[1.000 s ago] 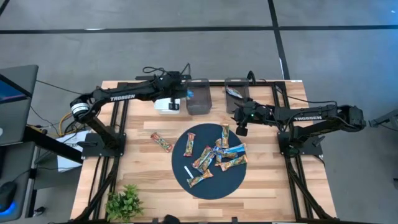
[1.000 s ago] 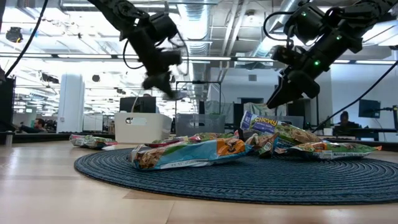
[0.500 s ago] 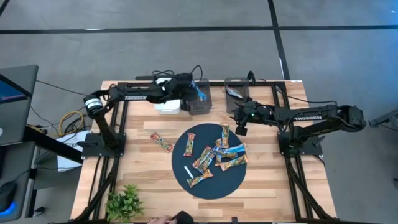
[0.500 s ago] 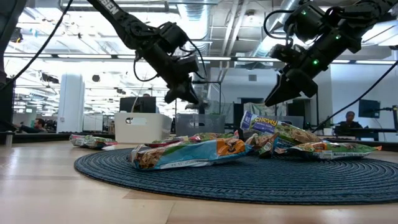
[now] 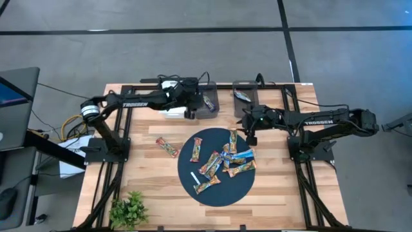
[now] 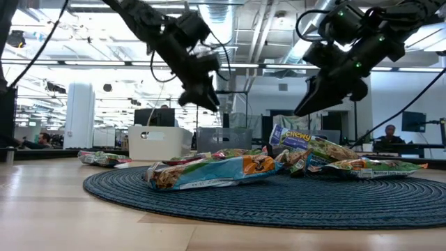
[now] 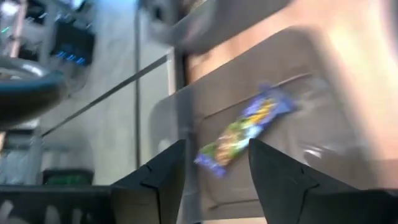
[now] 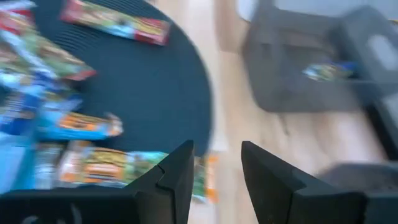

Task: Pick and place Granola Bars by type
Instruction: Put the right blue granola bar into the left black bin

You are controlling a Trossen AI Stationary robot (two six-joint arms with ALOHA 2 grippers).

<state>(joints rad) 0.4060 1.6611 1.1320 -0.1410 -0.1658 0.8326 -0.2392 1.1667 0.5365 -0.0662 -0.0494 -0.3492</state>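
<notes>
Our left gripper (image 5: 205,102), fingers released, hung over a blue bar (image 7: 244,127) in the bin (image 5: 206,107); our right gripper (image 5: 250,137) was also unclenched.

Granola Bars (image 5: 222,160): small rectangular wrapped bars, most lying flat in a loose, partly overlapping cluster on the right half of a round dark mat (image 5: 193,187). Wrappers are blue, orange-brown or reddish multicoloured. 1 reddish bar (image 5: 195,149) lies apart from the cluster on the mat's left part; another (image 5: 206,185) lies near the mat's front edge. 1 reddish bar (image 5: 167,147) rests off the mat on the wooden table (image 5: 141,174), to the mat's left. 1 blue-wrapped bar (image 7: 245,127) lies tilted inside a clear bin (image 7: 298,180) at the table's rear.
</notes>
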